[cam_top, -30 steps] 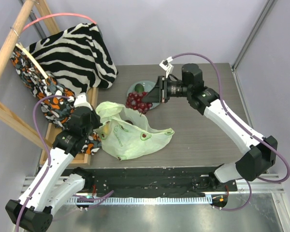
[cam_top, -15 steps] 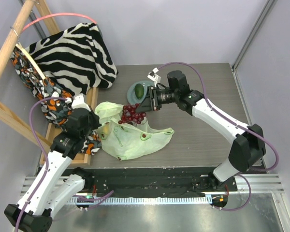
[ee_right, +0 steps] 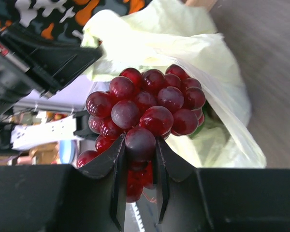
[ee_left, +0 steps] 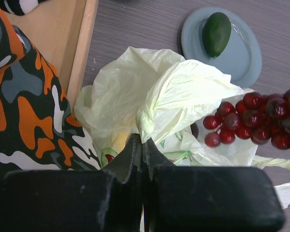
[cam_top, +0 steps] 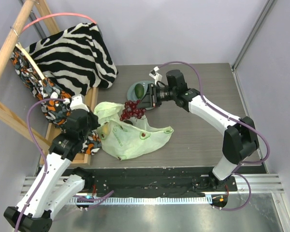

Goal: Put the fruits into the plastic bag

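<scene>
The grape bunch [ee_right: 145, 106] is held by a few berries between the narrowly closed fingers of the right gripper [ee_right: 139, 145]. The plastic bag [ee_right: 208, 67] lies just beyond the fingertips, its rim pinched tight in the left gripper [ee_left: 142, 145]. If the bunch is released short of the mouth, or berries are torn off, grapes could be scattered beside the bag.

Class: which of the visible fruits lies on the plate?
The green avocado, alone on the plate; the grape bunch is gripped by the right end effector.
</scene>
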### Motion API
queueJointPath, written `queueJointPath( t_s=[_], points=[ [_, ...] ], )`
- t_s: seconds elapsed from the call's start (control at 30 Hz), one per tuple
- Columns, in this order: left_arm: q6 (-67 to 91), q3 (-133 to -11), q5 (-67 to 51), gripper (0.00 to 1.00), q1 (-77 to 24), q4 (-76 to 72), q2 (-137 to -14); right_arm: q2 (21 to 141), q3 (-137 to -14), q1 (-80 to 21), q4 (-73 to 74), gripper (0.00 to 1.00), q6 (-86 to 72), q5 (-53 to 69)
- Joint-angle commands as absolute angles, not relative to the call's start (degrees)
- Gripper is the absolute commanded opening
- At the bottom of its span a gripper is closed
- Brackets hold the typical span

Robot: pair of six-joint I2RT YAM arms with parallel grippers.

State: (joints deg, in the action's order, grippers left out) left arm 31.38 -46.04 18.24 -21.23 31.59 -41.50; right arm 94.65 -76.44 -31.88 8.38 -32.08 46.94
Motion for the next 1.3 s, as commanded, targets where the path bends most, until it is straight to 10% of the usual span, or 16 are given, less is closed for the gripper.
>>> queueJointPath(
  t_s=[0.0,1.27],
  points=[
    [33.05,-46.76,20.48,0.00,-20.92,31.46,-39.99,94.57,-77.96,-31.55,4.83,0.01,-29.97,42.80],
    [33.40,-46.49,20.30,0.00,-20.83,32.08,-39.11,113.46,-93.87,-35.42,17.40,0.01,-29.62,32.53]
  ],
)
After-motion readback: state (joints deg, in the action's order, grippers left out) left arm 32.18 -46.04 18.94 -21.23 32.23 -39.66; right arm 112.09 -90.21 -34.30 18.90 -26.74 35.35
